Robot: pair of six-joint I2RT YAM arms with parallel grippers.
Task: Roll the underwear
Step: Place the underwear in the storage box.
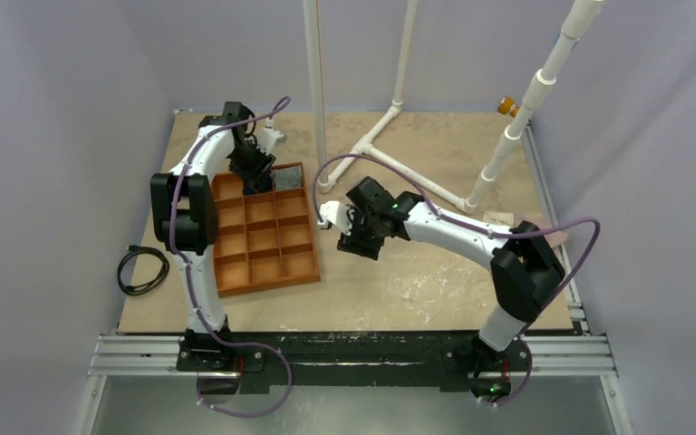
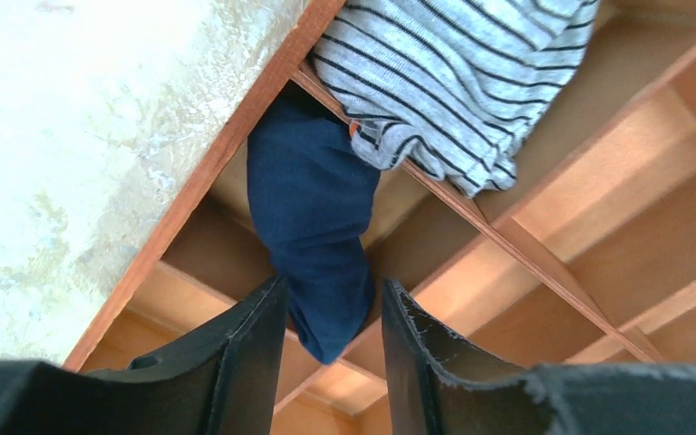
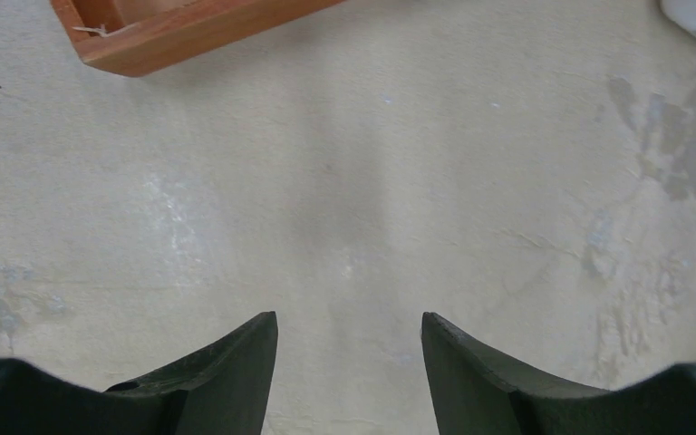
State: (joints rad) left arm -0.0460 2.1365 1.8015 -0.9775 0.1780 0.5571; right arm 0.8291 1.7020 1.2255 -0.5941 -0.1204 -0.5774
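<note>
The underwear is a navy-blue roll lying in a far compartment of the brown wooden tray, its near end draped over a divider. My left gripper hovers right above that end with its fingers on either side of the cloth, open, a small gap showing at the right finger. From the top view the left gripper is over the tray's far row and hides the underwear. My right gripper is open over bare tabletop, to the right of the tray, with nothing between its fingers.
A grey cloth with black stripes fills the compartment beside the underwear and hangs over a divider. A white pipe frame stands at the back. A black cable lies left of the tray. A pale pink cloth sits at the right edge.
</note>
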